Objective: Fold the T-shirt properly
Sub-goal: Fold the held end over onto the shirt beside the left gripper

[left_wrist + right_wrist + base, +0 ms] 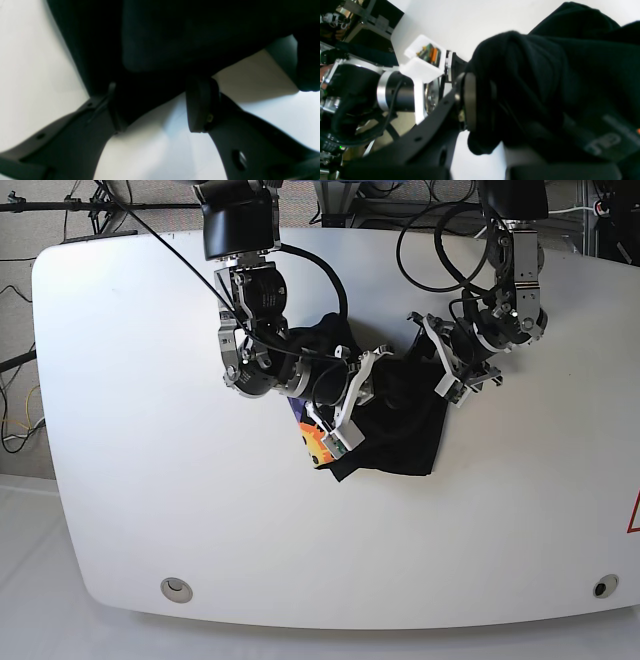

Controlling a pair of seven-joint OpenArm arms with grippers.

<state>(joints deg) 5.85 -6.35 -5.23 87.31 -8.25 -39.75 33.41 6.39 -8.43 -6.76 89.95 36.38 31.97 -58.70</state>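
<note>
Folding looks partway along: the right claw [482,105] pinches the black T-shirt [402,457], the left claw [152,107] stands spread, and flattening remains.

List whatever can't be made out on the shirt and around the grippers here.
- Sun-like graphic on the T-shirt: partly covered by the right arm in the base view; cut off by the edge in the right wrist view.
- White lettering: too blurred to read in the right wrist view.
- Fingertips of the right gripper: dark cloth hides one side in the right wrist view.
- Cloth edge by the left gripper: dark and blurred in the left wrist view, so its layers can't be counted.
</note>
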